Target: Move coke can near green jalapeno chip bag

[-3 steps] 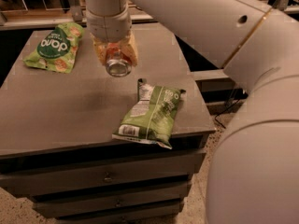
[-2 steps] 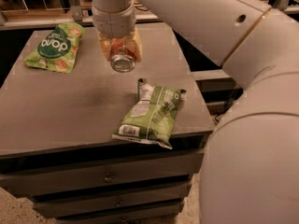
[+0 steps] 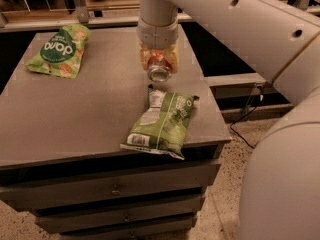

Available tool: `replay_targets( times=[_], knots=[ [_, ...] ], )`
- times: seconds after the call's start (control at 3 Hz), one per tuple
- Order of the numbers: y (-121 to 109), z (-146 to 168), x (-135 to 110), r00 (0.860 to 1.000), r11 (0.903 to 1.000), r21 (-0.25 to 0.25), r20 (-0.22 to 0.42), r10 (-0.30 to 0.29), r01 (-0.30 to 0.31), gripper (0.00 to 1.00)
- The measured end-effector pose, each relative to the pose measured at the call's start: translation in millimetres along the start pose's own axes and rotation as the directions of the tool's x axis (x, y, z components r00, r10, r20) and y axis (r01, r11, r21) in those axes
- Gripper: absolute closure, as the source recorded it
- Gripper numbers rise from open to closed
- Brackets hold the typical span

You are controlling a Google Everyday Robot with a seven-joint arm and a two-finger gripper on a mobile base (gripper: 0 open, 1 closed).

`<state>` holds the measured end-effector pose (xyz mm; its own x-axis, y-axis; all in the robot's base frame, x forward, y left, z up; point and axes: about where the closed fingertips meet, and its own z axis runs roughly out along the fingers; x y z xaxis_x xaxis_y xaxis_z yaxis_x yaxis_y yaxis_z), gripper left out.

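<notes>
My gripper (image 3: pixel 159 64) hangs over the right middle of the dark tabletop (image 3: pixel 75 114) and is shut on the coke can (image 3: pixel 160 70). The can is red-orange with a silver end facing the camera, held tilted between the translucent fingers. The green jalapeno chip bag (image 3: pixel 162 122), light green with white print panels, lies flat near the table's front right edge. The can hovers just behind the bag's dark top edge, close to it.
A second green bag with a dark round logo (image 3: pixel 60 50) lies at the table's back left. Drawers (image 3: pixel 115 189) run below the tabletop. My large white arm (image 3: pixel 260 39) fills the right side. A speckled floor (image 3: pixel 225 199) is at the lower right.
My gripper has carried the coke can to the right and toward the front, bringing it closer to the green jalapeno chip bag. Both bags have stayed put.
</notes>
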<state>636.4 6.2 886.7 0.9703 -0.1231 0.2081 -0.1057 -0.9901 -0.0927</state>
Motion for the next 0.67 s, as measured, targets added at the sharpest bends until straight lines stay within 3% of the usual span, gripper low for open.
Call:
replay_targets(
  times=[0.33, 0.67],
  knots=[
    [15.9, 19.1, 6.9, 1.0, 0.9999, 0.014, 0.02, 0.008, -0.009, 1.0],
    [16.2, 26.7, 12.0, 1.0, 0.9997, 0.024, 0.028, 0.002, -0.002, 1.0]
  ],
)
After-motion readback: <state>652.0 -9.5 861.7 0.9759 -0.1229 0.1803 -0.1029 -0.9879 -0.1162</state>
